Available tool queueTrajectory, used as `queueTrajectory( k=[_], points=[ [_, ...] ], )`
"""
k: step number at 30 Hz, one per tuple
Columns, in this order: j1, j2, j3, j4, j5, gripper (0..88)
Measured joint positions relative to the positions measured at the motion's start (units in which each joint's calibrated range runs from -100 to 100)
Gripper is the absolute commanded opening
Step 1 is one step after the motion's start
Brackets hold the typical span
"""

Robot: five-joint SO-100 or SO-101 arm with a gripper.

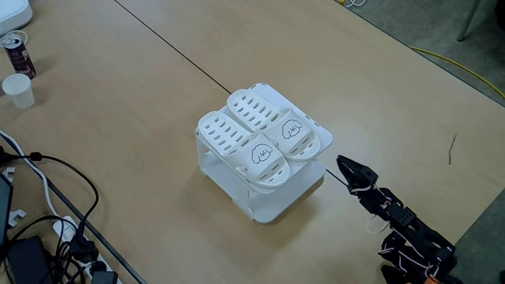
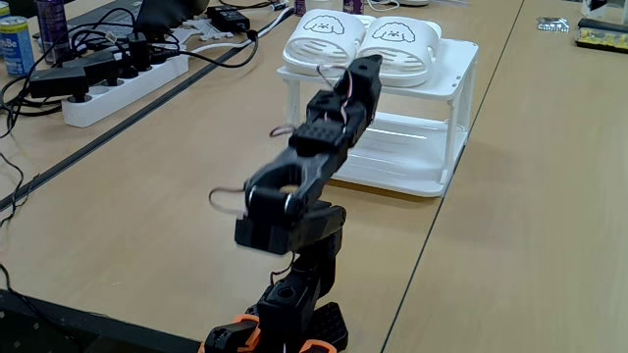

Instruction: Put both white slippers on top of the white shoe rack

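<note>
You have both white slippers lying side by side on the top panel of the white shoe rack, touching along their inner edges; they are smooth moulded plastic with rounded outlines, rows of oval slots across the footbeds and a small drawn cartoon face on each. In a fixed view their long axes run from the far left down toward the near right, the face ends toward your arm; in the other fixed view those faces look straight at the camera. The rack is a low, boxy white plastic stand with a square, round-cornered top, thin legs and a lower shelf, and it is wider than the pair together. Your gripper is black, slim and pointed, hanging just beside the rack's near right corner without touching it; its fingers look pressed together or nearly so and carry nothing. In the view from behind the arm the gripper points at the rack's front. The table is matte pale wood-look laminate with a dark seam running diagonally across it. On its far left stand a paper cup and a drinks can, with black and white cables at the near left, and a grey floor with a yellow cable beyond the far edge.
</note>
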Motion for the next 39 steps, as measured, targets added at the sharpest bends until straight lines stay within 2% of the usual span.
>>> queueTrajectory(
  k=[10,17,20,31,34,39],
  points=[
    [-0.1,-15.5,11.2,-20.1,0.0,0.7],
    [-0.1,-30.4,14.2,-26.7,0.0,0.7],
    [-0.1,-31.0,15.5,-36.2,0.0,0.7],
    [-0.4,-31.7,17.8,-84.3,0.0,0.7],
    [-0.4,-31.7,17.8,-88.8,0.0,0.7],
    [-0.4,-31.7,17.8,-90.3,0.0,0.7]
  ],
)
